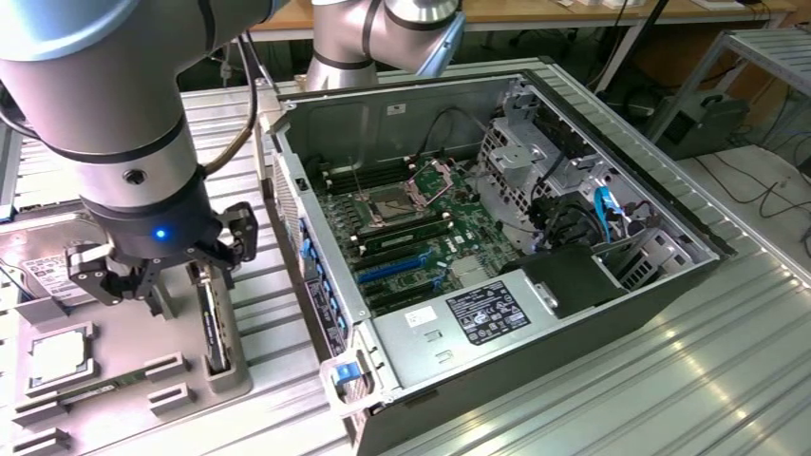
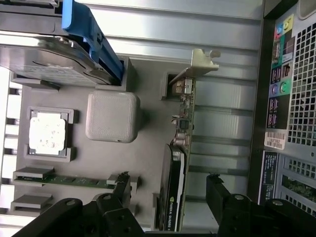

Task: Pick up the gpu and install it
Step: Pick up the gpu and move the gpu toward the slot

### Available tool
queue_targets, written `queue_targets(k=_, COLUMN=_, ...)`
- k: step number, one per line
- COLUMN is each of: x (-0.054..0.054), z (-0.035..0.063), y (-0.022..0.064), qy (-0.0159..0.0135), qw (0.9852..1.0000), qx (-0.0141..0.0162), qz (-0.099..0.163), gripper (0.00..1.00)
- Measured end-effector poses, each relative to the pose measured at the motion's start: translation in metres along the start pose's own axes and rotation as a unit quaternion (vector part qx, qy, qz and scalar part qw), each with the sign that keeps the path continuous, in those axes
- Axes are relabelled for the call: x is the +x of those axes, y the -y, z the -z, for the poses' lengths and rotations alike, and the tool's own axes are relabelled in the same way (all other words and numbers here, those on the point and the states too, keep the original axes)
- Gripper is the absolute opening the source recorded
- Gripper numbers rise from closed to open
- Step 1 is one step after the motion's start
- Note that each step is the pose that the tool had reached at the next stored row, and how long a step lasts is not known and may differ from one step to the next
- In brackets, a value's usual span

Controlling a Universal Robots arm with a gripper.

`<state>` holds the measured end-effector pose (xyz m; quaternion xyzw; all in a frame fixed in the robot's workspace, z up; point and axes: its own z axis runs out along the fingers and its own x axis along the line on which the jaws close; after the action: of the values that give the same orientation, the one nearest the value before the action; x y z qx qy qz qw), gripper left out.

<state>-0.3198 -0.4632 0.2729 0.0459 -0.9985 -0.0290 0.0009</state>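
Observation:
The gpu is a thin black card standing on edge in a slot of the grey parts tray, its silvery bracket at one end. In the exterior view the gpu sits at the tray's side nearest the computer case. My gripper is open and hangs just above the card, one black finger on each side and not touching it. In the exterior view the gripper is low over the tray, at the exterior view's left.
The open computer case lies beside the tray, its motherboard and blue card slots exposed. The tray also holds a hard drive in a blue caddy, a processor, a green memory stick and a grey square block.

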Motion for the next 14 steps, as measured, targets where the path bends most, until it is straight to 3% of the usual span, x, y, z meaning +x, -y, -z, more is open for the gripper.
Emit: queue_targets(k=14, x=-0.001, z=-0.0160, y=0.0010, qy=-0.0001, qw=1.0000, qx=0.0000, qz=-0.001, gripper=0.72)
